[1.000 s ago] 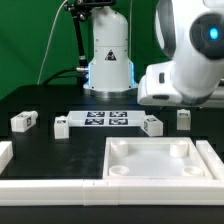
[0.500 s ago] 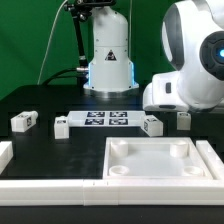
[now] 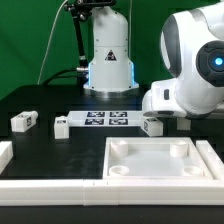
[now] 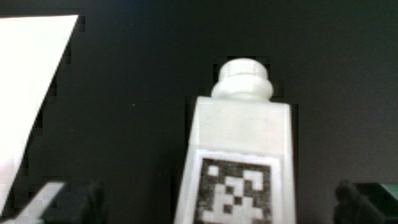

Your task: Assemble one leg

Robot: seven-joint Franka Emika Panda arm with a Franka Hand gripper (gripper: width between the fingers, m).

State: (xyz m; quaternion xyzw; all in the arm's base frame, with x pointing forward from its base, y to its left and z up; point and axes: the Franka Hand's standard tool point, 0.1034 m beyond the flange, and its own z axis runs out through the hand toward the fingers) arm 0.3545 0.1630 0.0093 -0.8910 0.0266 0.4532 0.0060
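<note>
In the wrist view a white leg (image 4: 237, 140) lies on the black table, with its rounded peg end away from me and a black-and-white tag on its upper face. My gripper (image 4: 214, 205) is open, with one dark finger (image 4: 54, 205) on each side of the leg and a gap between each finger and the leg. In the exterior view this leg (image 3: 151, 126) lies just under my white hand (image 3: 168, 98), at the far right. The white square tabletop (image 3: 160, 178) lies in front.
Two more legs (image 3: 23, 121) (image 3: 62, 126) lie at the exterior view's left. White frame pieces (image 3: 40, 186) run along the front edge. The robot's base (image 3: 108, 60) stands at the back. A flat white surface (image 4: 27, 90) shows beside the leg in the wrist view.
My arm has come down over the leg at the far right of the exterior view. It now partly covers that leg.
</note>
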